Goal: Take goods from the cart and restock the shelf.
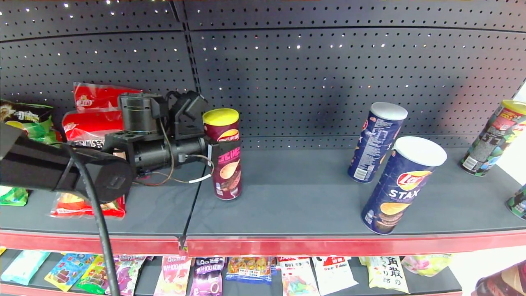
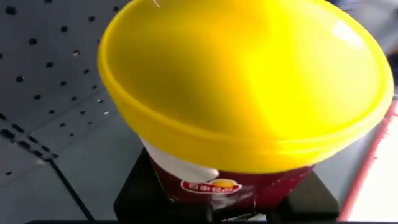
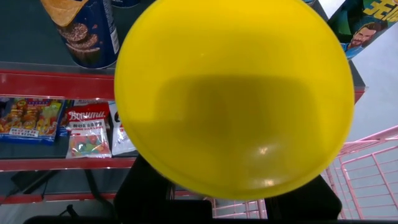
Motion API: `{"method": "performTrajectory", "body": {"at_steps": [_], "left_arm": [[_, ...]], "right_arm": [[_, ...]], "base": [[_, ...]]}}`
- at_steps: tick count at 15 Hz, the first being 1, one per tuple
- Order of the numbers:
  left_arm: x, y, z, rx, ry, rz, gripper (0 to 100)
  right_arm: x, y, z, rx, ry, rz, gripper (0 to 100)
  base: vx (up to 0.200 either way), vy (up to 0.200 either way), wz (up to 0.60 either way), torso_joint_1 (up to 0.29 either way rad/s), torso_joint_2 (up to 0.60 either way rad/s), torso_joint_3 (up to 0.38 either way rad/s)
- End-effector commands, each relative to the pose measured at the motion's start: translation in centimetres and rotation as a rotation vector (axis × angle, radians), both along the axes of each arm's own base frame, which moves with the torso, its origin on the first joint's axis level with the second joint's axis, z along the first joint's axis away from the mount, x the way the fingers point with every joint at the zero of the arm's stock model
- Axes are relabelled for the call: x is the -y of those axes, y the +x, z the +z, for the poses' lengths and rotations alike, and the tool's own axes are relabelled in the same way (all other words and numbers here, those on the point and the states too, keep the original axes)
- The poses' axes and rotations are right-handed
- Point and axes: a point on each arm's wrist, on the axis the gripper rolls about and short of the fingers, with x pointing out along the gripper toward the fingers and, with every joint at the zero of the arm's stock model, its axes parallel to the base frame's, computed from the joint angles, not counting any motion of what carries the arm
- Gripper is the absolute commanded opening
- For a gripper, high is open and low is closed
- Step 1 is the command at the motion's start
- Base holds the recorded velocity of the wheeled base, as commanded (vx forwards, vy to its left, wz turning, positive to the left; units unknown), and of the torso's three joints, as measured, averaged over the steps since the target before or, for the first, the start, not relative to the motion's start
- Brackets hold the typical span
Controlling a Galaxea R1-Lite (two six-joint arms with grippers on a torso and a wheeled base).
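Note:
A maroon chip can point(image 1: 227, 172) with a yellow lid point(image 2: 242, 81) stands upright on the grey shelf point(image 1: 296, 197), left of centre. My left gripper point(image 1: 225, 153) is shut around its middle, and its dark fingers point(image 2: 134, 193) flank the can body under the lid. A second can, seen from above as a yellow lid point(image 3: 233, 93), sits in my right gripper point(image 3: 227, 208), which is shut on it in front of and below the shelf's red front edge point(image 3: 56, 84). Part of a dark red can point(image 1: 503, 281) shows at the lower right corner of the head view.
Two blue cans point(image 1: 400, 185) point(image 1: 376, 142) stand right of centre, with green-black cans point(image 1: 491, 137) at the far right. Red snack bags point(image 1: 88, 123) lie behind my left arm. The lower shelf holds several candy bags point(image 1: 246, 269). A pink wire cart point(image 3: 367, 180) is beside my right gripper.

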Motion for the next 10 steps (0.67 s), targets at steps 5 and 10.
{"method": "performTrajectory", "body": {"at_steps": [5,10], "left_arm": [[-2.9,-2.1,1.9,0.106,-0.004,0.0,0],[-3.9,-4.9,0.0,0.062,-0.005,-0.246,0]], "right_arm": [[0.0,0.2,0.0,-0.01,-0.002,-0.004,0],[0.0,0.1,0.1,-0.001,-0.003,-0.013,0]], "base": [[0.0,0.0,0.0,0.0,0.0,0.0],[0.0,0.0,0.0,0.0,0.0,0.0]]}}
